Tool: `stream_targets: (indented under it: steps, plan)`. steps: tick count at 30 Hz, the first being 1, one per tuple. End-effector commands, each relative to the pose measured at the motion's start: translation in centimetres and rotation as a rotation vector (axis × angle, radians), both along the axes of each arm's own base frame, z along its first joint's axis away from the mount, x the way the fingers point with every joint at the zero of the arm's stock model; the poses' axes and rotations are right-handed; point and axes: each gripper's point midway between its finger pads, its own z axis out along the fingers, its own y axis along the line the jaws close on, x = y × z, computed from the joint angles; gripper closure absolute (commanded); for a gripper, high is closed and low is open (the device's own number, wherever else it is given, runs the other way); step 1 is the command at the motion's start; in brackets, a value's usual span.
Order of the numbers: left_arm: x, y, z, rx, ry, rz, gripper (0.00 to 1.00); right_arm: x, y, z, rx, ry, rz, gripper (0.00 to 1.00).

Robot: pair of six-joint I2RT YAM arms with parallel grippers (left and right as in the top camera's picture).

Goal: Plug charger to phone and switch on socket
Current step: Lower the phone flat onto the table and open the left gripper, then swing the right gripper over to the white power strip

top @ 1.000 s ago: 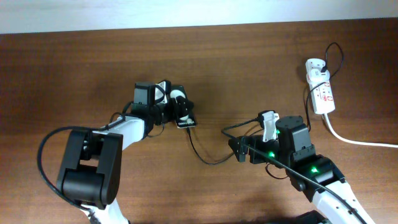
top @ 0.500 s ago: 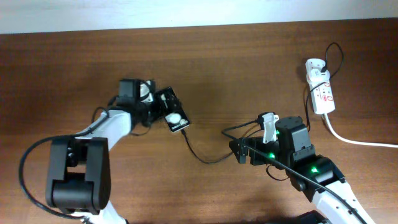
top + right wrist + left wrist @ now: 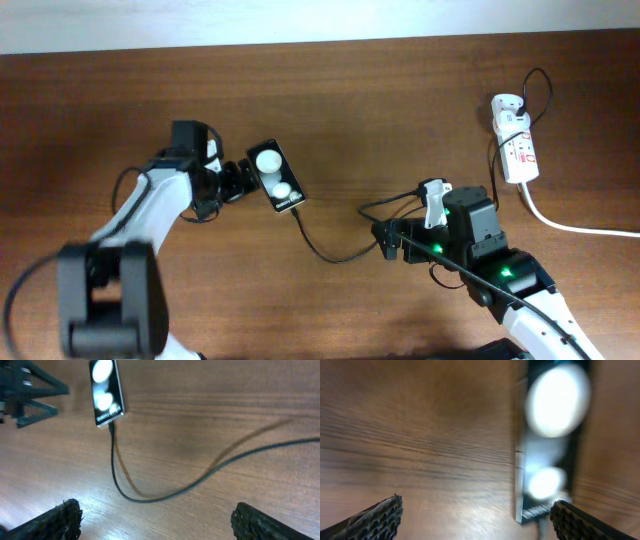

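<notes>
Wooden table [image 3: 420, 110] bears the phone [image 3: 277, 177] (charger [image 3: 112, 455] meeting its end); left gripper [image 3: 234, 182] and right gripper [image 3: 387, 240] both gape

**Left gripper drawn back from the phone.**
The left gripper [image 3: 234, 181], over the phone [image 3: 276, 177] a second ago, now stands just left of it with jaws spread. The phone has shifted slightly leftward, and both its white patches are uncovered.

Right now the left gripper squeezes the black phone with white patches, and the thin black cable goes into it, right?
No. The overhead view shows the left gripper open beside the black phone, not squeezing it. The thin black cable goes in.
</notes>
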Motion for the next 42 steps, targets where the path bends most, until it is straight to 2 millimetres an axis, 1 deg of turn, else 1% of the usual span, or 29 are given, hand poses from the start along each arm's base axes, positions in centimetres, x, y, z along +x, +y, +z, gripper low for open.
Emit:
stream_targets:
  steps: [1,3,4,5,6,7,8,9,10,12,13,14,15,17,20,21,23,26,30,32,33,34,35,36,37,38,39,40,42]
  plan:
    - [0.8,0.4,9.8,0.064,-0.307,-0.094,0.01,2.0,-1.1,3.5,-0.05,-0.093,-0.057,0.01]
    - [-0.1,-0.2,14.2,0.098,-0.441,-0.177,0.01,2.7,-2.4,5.1,-0.119,-0.128,-0.1,0.01]
    - [-0.6,-0.5,15.7,0.111,-0.492,-0.209,0.01,2.9,-2.9,6.1,-0.153,-0.147,-0.108,0.01]
    - [-1.4,-1.1,17.9,0.13,-0.564,-0.257,0.01,3.1,-3.6,7.2,-0.19,-0.165,-0.132,0.01]
    - [-2.2,-1.6,19.5,0.141,-0.62,-0.29,0.01,3.3,-4.5,8.3,-0.229,-0.183,-0.156,0.01]
    - [-2.9,-2.0,21.0,0.145,-0.666,-0.31,0.01,3.6,-5.2,9.6,-0.256,-0.202,-0.182,0.01]
    - [-3.8,-2.4,22.4,0.144,-0.71,-0.321,0.01,4.0,-6.4,10.9,-0.276,-0.207,-0.217,0.01]
    - [-4.4,-2.5,23.3,0.142,-0.736,-0.324,0.01,4.5,-8.0,11.7,-0.288,-0.195,-0.267,0.01]
    - [-4.7,-2.5,23.7,0.143,-0.75,-0.322,0.01,4.9,-9.3,12.0,-0.295,-0.18,-0.307,0.01]
    - [-4.8,-2.4,23.9,0.143,-0.753,-0.322,0.01,5.8,-12.4,11.6,-0.3,-0.116,-0.397,0.01]
    - [-4.7,-2.4,23.7,0.143,-0.748,-0.322,0.01,6.1,-13.4,11.1,-0.289,-0.084,-0.425,0.01]
    - [-4.7,-2.5,23.7,0.143,-0.747,-0.322,0.01,6.4,-14.5,10.4,-0.277,-0.049,-0.454,0.02]
    - [-4.7,-2.5,23.6,0.143,-0.746,-0.323,0.01,6.8,-16.3,9.1,-0.266,0.003,-0.501,0.01]
    - [-4.7,-2.5,23.6,0.143,-0.746,-0.323,0.01,7.1,-19.0,7.4,-0.27,0.07,-0.574,0.01]
    - [-4.7,-2.5,23.6,0.143,-0.746,-0.323,0.01,7.8,-22.8,5.4,-0.259,0.132,-0.689,0.01]
    - [-4.7,-2.5,23.6,0.143,-0.746,-0.323,0.01,7.9,-23.6,5.1,-0.247,0.139,-0.724,0.01]
    - [-4.7,-2.5,23.6,0.143,-0.746,-0.323,0.01,8.4,-26.1,4.5,-0.189,0.152,-0.857,0.01]
    - [-4.7,-2.5,23.6,0.143,-0.746,-0.323,0.01,9.0,-27.6,4.8,-0.177,0.117,-0.903,0.01]
    - [-4.7,-2.5,23.6,0.143,-0.746,-0.323,0.01,9.7,-28.2,5.4,-0.189,0.071,-0.912,0.01]
    - [-4.7,-2.5,23.6,0.143,-0.746,-0.323,0.01,10.4,-28.5,5.9,-0.208,0.027,-0.891,0.01]
    - [-4.7,-2.5,23.6,0.143,-0.746,-0.323,0.01,10.9,-28.7,6.1,-0.208,0.011,-0.893,0.03]
    - [-4.7,-2.5,23.6,0.143,-0.746,-0.323,0.01,11.3,-28.8,5.9,-0.207,0.004,-0.893,0.11]
    - [-4.7,-2.5,23.6,0.143,-0.746,-0.323,0.01,11.6,-29.0,5.5,-0.207,0.008,-0.892,0.17]
    - [-4.7,-2.5,23.6,0.143,-0.746,-0.323,0.01,12.1,-29.2,4.4,-0.207,0.027,-0.889,0.24]
    - [-4.7,-2.5,23.6,0.143,-0.746,-0.323,0.01,12.5,-29.3,3.7,-0.207,0.038,-0.887,0.33]
    - [-4.7,-2.5,23.6,0.143,-0.746,-0.323,0.01,12.9,-29.5,2.8,-0.209,0.056,-0.883,0.53]
    - [-4.7,-2.5,23.6,0.143,-0.746,-0.323,0.01,13.3,-29.7,1.9,-0.209,0.076,-0.881,0.84]
    - [-4.7,-2.5,23.6,0.143,-0.746,-0.323,0.01,13.9,-30.0,1.0,-0.209,0.099,-0.879,0.96]
    - [-4.7,-2.5,23.6,0.143,-0.746,-0.323,0.01,14.9,-30.5,-0.5,-0.21,0.137,-0.877,0.96]
